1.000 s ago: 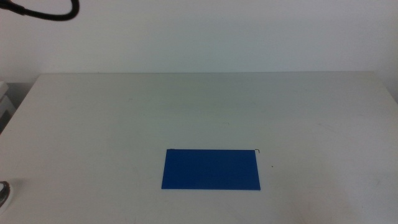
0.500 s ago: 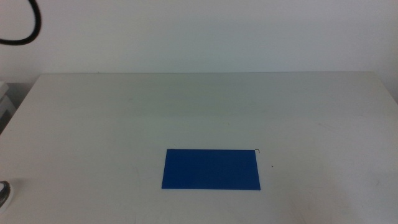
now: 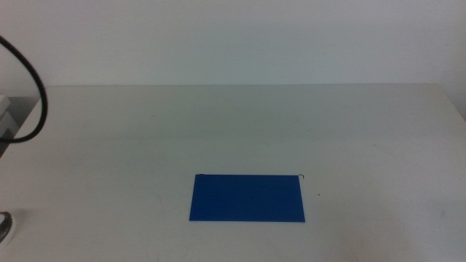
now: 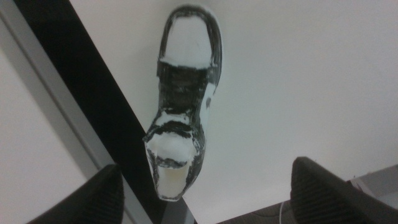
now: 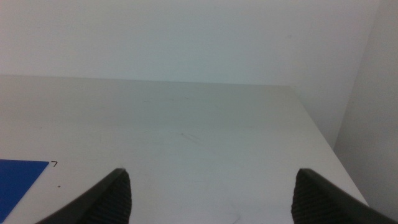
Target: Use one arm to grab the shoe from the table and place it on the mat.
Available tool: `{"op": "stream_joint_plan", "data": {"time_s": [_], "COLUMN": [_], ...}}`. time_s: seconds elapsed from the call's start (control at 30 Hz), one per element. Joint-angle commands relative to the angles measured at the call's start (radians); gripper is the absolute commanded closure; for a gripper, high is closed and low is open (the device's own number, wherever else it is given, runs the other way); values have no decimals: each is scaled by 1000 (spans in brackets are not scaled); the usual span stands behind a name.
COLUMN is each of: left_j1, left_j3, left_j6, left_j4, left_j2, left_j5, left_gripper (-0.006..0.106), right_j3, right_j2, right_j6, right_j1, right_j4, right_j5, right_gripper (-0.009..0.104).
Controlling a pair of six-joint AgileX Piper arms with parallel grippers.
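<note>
Only the black cable (image 3: 33, 102) has swung lower at the middle view's left edge; one mat (image 3: 247, 197) is seen on the counter (image 3: 291, 124). By the left wrist, one shoe (image 4: 183, 99) is shown near the counter's edge below the spread left claw (image 4: 205, 193), which should be lowered astride its midsection. By the right wrist, the right claw (image 5: 211, 193) is shown spread, idle.
</note>
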Motion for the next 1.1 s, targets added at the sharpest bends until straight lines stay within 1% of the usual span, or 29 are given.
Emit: {"op": "stream_joint_plan", "data": {"time_s": [0.0, 0.07, 0.17, 0.33, 0.63, 1.07], "left_j1": [24, 38, 47, 47, 47, 47], "left_j3": [-18, -18, -18, -18, -18, -18], "left_j6": [31, 67, 63, 20, 14, 10], "left_j4": [-20, -20, -20, 36, 87, 79], "left_j2": [2, 40, 100, 173, 213, 353], "left_j5": [61, 36, 31, 38, 11, 3], "left_gripper": [11, 11, 11, 11, 11, 11], "right_j3": [-10, -10, -10, -10, -10, -10], "right_j2": [-21, -21, -21, -21, -21, -21], "right_j6": [-13, -13, -13, -13, -13, -13], "right_j1": [3, 3, 3, 3, 3, 3], "right_j4": [-8, -8, -8, -8, -8, -8], "right_j5": [-79, -79, -79, -79, -79, -79], "right_gripper": [29, 29, 29, 29, 29, 29]}}
